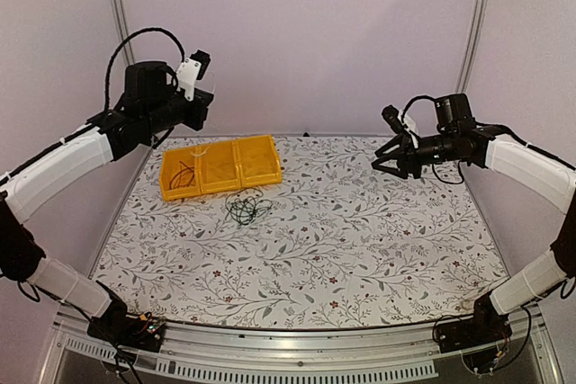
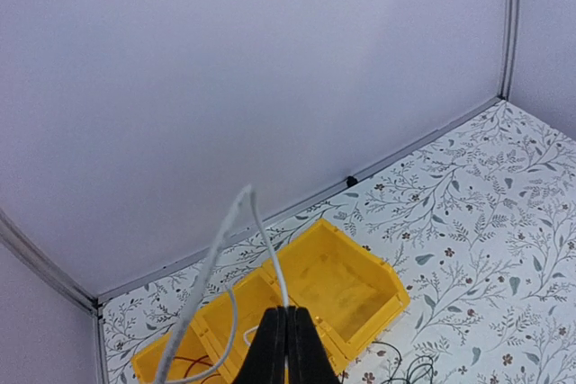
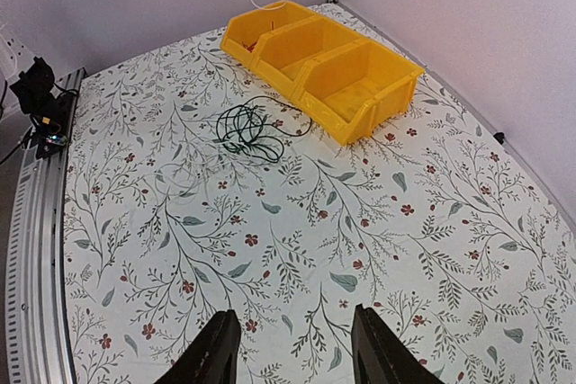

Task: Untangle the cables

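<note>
My left gripper is raised above the yellow bin and is shut on the whitish cable. That cable loops up from the fingertips and hangs down into the bin's middle compartment. It shows faintly in the top view. A small tangle of thin black cables lies on the tablecloth just in front of the bin. It also shows in the right wrist view. The left compartment holds a dark and reddish cable. My right gripper is open and empty, high over the right side of the table.
The three-compartment bin stands at the back left of the flowered tablecloth. Purple walls close the back and sides. A metal rail runs along the near edge by the arm bases.
</note>
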Controlling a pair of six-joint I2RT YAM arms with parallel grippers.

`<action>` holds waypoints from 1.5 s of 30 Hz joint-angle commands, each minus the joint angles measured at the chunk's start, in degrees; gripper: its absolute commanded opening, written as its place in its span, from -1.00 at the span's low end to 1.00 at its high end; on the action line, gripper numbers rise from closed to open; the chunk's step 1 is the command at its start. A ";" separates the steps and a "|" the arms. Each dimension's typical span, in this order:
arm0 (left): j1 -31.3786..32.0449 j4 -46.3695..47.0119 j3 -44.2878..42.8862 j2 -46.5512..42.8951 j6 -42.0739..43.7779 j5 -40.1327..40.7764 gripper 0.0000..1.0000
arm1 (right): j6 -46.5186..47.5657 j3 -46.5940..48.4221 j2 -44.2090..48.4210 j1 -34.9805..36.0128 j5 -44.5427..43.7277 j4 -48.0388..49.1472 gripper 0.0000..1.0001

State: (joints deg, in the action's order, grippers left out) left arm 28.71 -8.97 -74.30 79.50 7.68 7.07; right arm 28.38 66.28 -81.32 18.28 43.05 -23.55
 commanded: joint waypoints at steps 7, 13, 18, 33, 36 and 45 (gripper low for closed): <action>-6.68 5.19 3.31 4.06 -2.75 2.15 -1.00 | 1.49 -1.81 -0.24 -0.34 0.29 0.97 -0.07; -9.11 8.00 3.99 10.24 -4.72 1.55 -1.00 | 2.01 -2.36 -0.37 -0.29 0.22 1.40 -0.07; -10.01 12.30 3.45 15.84 -7.11 -0.55 -1.00 | 2.46 -2.57 -0.93 -0.33 0.34 1.40 -0.07; -11.28 9.15 -0.84 30.88 -14.40 -6.21 -1.00 | 3.15 -2.83 -2.29 -0.28 0.74 1.14 -0.08; -11.61 9.15 -1.54 32.24 -15.44 -8.38 -1.00 | 3.26 -2.76 -2.68 -0.27 0.85 1.02 -0.08; -12.54 3.27 -5.93 37.08 -16.45 -12.71 -1.00 | 3.57 -2.82 -2.79 0.04 0.76 0.81 -0.08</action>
State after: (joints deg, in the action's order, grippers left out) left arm 16.99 -2.72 -77.91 114.96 -7.79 -2.74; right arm 31.16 64.05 -83.74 18.26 43.18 -22.94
